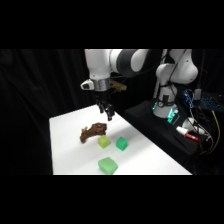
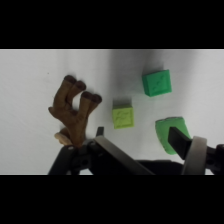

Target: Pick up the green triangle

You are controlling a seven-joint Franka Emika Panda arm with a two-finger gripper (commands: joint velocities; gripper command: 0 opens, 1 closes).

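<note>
The green triangle lies near the table's front edge, a low bright green wedge. In the wrist view the green triangle sits at the lower right, partly covered by one black finger. My gripper hangs above the table's back part, well away from the triangle and high above a brown toy animal. In the wrist view my gripper is open with nothing between its fingers.
A small yellow-green cube and a darker teal-green cube stand between the toy and the triangle. In the wrist view the toy is at the left. The arm's base and cables sit beyond the table's right edge.
</note>
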